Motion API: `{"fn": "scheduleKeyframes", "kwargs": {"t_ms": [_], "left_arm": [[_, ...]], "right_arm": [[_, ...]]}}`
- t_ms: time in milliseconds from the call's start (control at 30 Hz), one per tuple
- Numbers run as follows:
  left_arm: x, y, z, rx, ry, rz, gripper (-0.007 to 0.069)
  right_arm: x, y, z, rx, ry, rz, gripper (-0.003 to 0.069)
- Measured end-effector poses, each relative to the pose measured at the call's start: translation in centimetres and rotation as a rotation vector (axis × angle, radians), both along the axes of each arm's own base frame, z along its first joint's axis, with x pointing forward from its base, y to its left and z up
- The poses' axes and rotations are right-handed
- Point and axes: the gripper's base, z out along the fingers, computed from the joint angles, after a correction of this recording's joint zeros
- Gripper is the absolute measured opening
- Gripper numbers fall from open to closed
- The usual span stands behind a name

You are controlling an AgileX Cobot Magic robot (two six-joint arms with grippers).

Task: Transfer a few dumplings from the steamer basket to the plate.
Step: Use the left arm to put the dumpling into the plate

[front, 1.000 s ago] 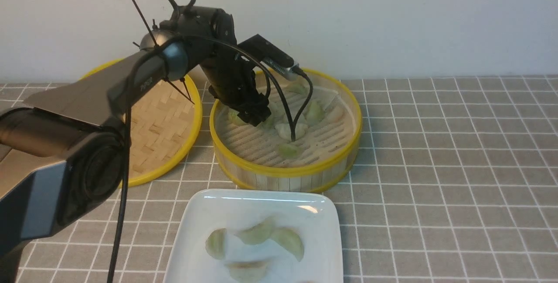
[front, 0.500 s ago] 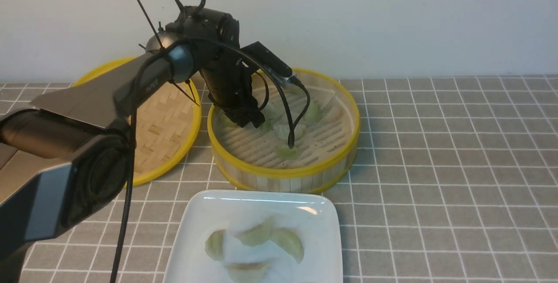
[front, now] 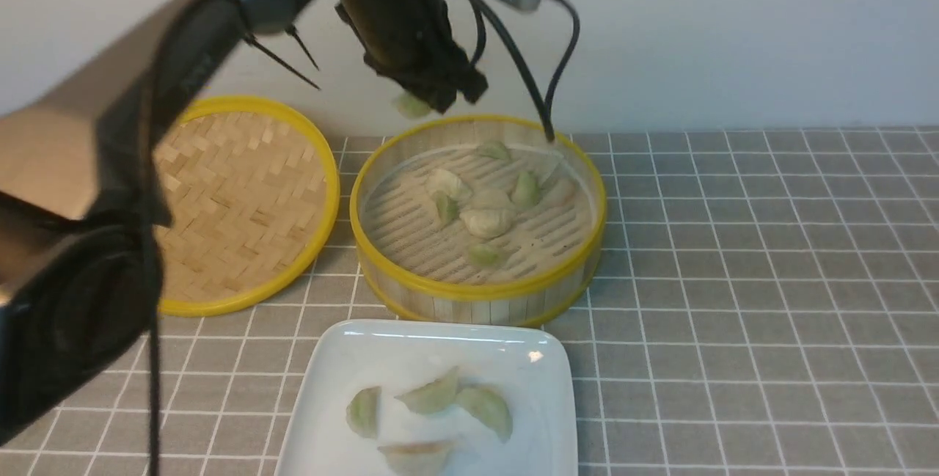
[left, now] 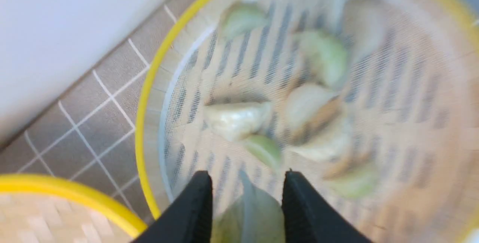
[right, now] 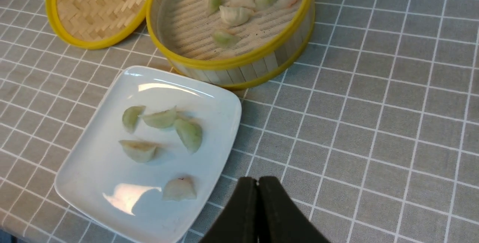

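Jaws on the left arm are clamped on a green dumpling, with one black finger on each side of it (the wrist view is blurred, but the pale shape pinched between them is plain). In the front view it hangs in the upper middle of the frame, in the air above the far rim of the steamer basket and clear of it. A black cable loops down from the wrist to just over that rim.

The basket sits at the centre of the frame. The other dumplings lie on its slatted floor, most of them bunched toward the far side and one apart, nearer the front wall. At middle left the woven lid lies flat just beside the basket; whether the two yellow rims touch I cannot tell.

At bottom centre the white plate sits just in front of the basket, cut off by the lower edge. The right wrist view shows five more dumplings spread on it.

Jaws on the right arm are pressed together on nothing, above the grey checked surface near a corner of the plate.
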Motion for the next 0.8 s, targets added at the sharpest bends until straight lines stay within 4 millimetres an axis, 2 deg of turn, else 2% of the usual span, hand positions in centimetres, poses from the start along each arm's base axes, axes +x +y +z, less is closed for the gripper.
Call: {"fn": "scheduleKeyframes", "kwargs": {"t_ms": [67,100,200,267,333,367,433,467,500,600,700,800], "left_arm": [[-1.7,0.5,1.0,-0.03,0.033,0.015,0.0216],[-1.9,0.6,1.0,-0.032,0.038,0.015,0.0216],[-4.9,1.4,0.7,-0.048,0.134,0.023,0.0216],[-6.8,2.1,-0.3,-0.042,0.201,0.026,0.0216],[-9.0,2.8,-2.0,-0.025,0.294,0.029,0.0216],[-10.6,3.3,-3.8,-0.016,0.377,0.033,0.0216],[-12.7,3.8,-6.7,-0.006,0.506,0.035,0.0216],[-12.7,3.7,-6.7,-0.011,0.507,0.035,0.0216],[-13.8,3.9,-8.5,-0.01,0.583,0.025,0.0216],[-15.3,4.0,-10.7,-0.025,0.677,-0.004,0.0216],[-16.3,4.2,-12.1,-0.025,0.735,-0.036,0.0216],[-16.4,4.2,-12.8,-0.018,0.754,-0.033,0.0216]], "right_arm": [[0.0,0.0,0.0,0.002,0.001,0.001,-0.0015],[0.0,0.0,0.0,0.002,0.001,0.001,-0.0015],[-0.1,0.0,0.0,0.003,0.007,0.005,-0.0015],[-0.1,0.0,0.0,0.003,0.008,0.005,-0.0015],[-0.1,0.0,0.0,0.003,0.008,0.005,-0.0015],[-0.1,0.0,0.0,0.003,0.008,0.005,-0.0015],[-0.1,0.0,0.0,0.001,0.007,0.006,-0.0015],[-0.1,0.0,0.0,0.001,0.007,0.006,-0.0015],[-0.1,0.0,0.0,-0.003,0.004,0.01,-0.0015],[-0.1,0.0,0.0,-0.012,-0.001,0.019,-0.0015],[-0.1,0.0,0.0,-0.014,-0.003,0.021,-0.0015],[0.0,0.0,0.0,-0.011,-0.014,0.016,-0.0015]]}}
